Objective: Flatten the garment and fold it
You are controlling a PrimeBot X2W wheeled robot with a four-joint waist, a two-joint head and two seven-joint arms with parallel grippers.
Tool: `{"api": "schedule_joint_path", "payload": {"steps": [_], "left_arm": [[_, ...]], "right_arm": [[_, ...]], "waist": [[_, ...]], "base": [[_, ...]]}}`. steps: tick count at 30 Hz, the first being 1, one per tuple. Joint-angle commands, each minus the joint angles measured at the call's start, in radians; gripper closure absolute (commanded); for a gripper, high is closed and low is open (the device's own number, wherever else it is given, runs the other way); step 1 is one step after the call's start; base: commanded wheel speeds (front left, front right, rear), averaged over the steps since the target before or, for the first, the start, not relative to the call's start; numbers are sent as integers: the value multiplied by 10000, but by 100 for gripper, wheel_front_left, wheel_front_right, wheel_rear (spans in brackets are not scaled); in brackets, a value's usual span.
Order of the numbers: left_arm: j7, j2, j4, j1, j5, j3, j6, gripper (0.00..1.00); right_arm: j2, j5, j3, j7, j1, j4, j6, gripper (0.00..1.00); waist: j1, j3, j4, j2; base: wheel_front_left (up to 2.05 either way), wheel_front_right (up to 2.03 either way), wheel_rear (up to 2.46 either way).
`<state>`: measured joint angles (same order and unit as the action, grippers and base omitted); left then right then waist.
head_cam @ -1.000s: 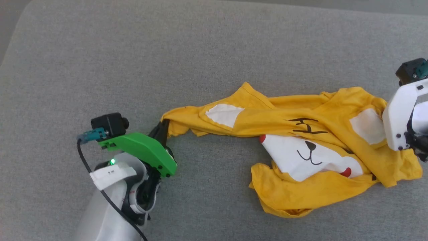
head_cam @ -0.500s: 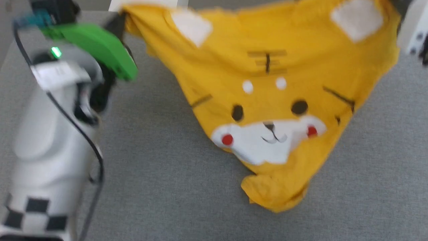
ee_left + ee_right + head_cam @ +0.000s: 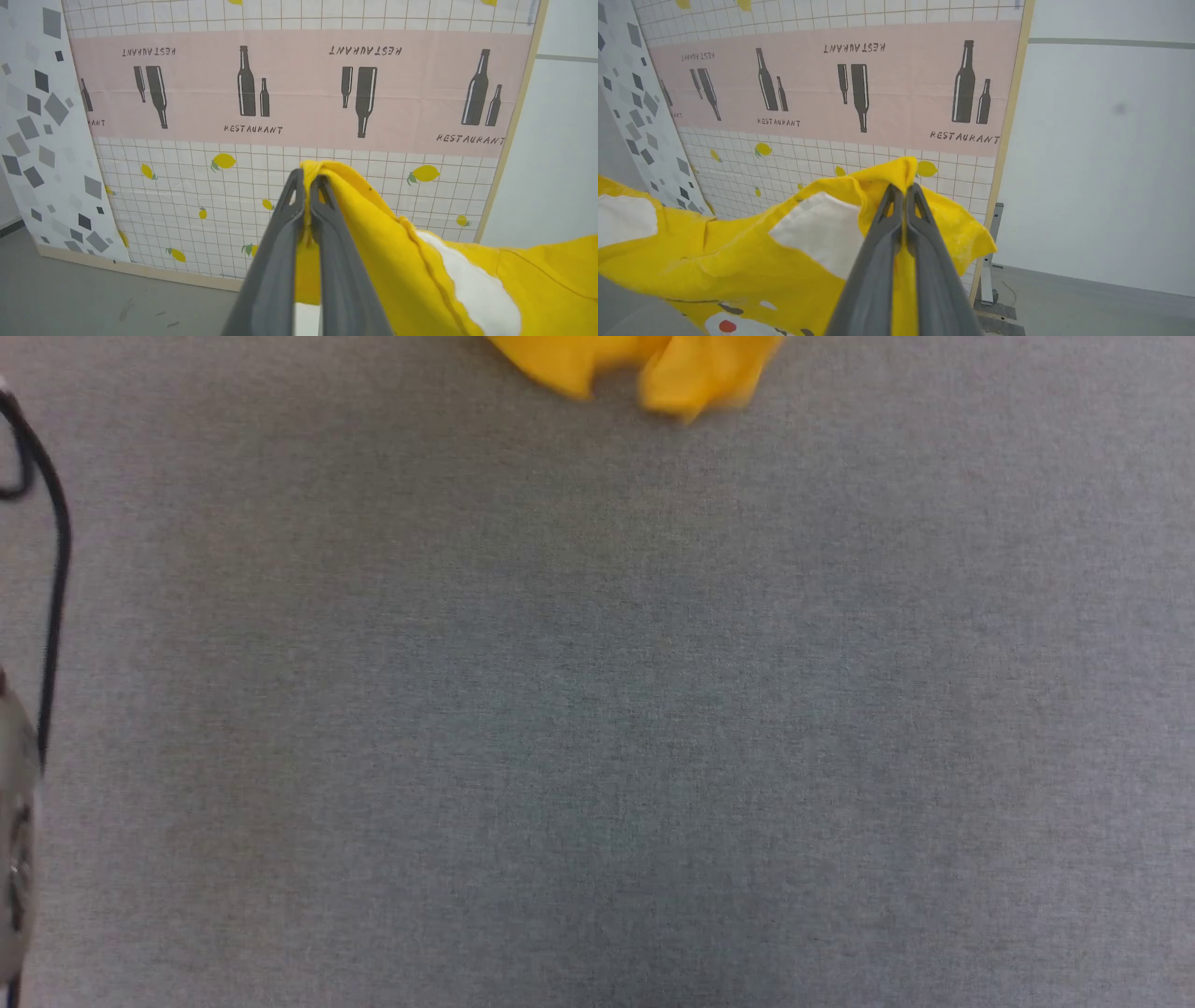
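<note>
The garment is a mustard-yellow T-shirt held up in the air by both arms. In the head view only its lowest tip (image 3: 653,369) hangs into the top edge, above the grey surface (image 3: 597,709). My left gripper (image 3: 306,179) is shut on a bunched yellow edge of the garment (image 3: 420,261), which trails to the right with a white patch. My right gripper (image 3: 903,189) is shut on another edge of the garment (image 3: 738,261), which spreads left and down, showing white patches, a red dot and black marks.
Beyond the fingers stands a patterned panel (image 3: 299,88) with bottles, lemons and the word RESTAURANT, a grey-speckled panel (image 3: 42,130) to its left and a plain white wall (image 3: 1106,154) to its right. A black cable (image 3: 51,569) and pale arm casing edge the head view's left.
Both arms have lifted the garment off the grey surface, from lying crumpled to hanging spread. It has risen almost out of the head view, and both grippers have left that view.
</note>
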<state>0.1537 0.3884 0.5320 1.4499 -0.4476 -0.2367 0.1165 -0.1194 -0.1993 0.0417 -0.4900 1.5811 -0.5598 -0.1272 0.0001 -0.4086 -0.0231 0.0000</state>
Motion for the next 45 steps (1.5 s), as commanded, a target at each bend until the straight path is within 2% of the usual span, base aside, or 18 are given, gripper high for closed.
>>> {"api": "schedule_joint_path", "payload": {"steps": [1, 5, 13, 17, 21, 25, 29, 33, 40, 45], "left_arm": [[-349, 37, 139, 387, 192, 11, 71, 100], [-1226, -52, 593, 1068, 314, 57, 65, 100], [-1962, -323, 1711, 1054, -139, 202, -381, 100], [-2390, -613, 2254, 615, -535, 304, -748, 100], [-2758, -892, 2710, -148, -893, 317, -1240, 100], [-3084, -1005, 2888, -1377, -1145, 205, -1796, 100], [-3351, -1166, 2732, -3016, -1306, -15, -2068, 100], [-3403, -1438, 2175, -5201, -1733, -113, -2210, 100], [-2921, -1819, 492, -9260, -2448, -268, -2053, 100], [-2348, -1823, -1112, -11968, -3036, -103, -1418, 100]], "right_arm": [[62, 219, 57, 312, 330, -285, -35, 100], [173, 678, 216, 1061, 1040, -1064, -35, 100], [52, 608, -236, 1555, 1216, -2213, -35, 100], [-294, -61, -904, 1823, 720, -2468, -35, 100], [-703, -1103, -1573, 2256, -318, -2267, -35, 100], [-1062, -2499, -2333, 2582, -2004, -1568, -35, 100], [-1547, -3702, -2942, 2679, -4183, -564, -35, 100], [-1844, -4647, -3124, 2601, -6730, 461, -35, 100], [-2081, -5257, -2625, 2045, -11001, 2083, -35, 100], [-1875, -5253, -1507, 1389, -13703, 3352, -35, 100]], "waist": [[-1, -330, 138, 0], [-1, -680, 109, 0], [-1, -1183, -98, 0], [-1, -1066, -327, 0], [-1, -425, -511, 0], [-1, 593, -570, 0], [-1, 1771, -614, 0], [-1, 2882, -599, 0], [-1, 4032, -576, 0], [-1, 4349, -508, 0]], "base": [[0, 0, 0], [0, 0, 0], [0, 0, 0], [0, 0, 0], [0, 0, 0], [0, 0, 0], [0, 0, 0], [0, 0, 0], [0, 0, 0], [0, 0, 0]]}}
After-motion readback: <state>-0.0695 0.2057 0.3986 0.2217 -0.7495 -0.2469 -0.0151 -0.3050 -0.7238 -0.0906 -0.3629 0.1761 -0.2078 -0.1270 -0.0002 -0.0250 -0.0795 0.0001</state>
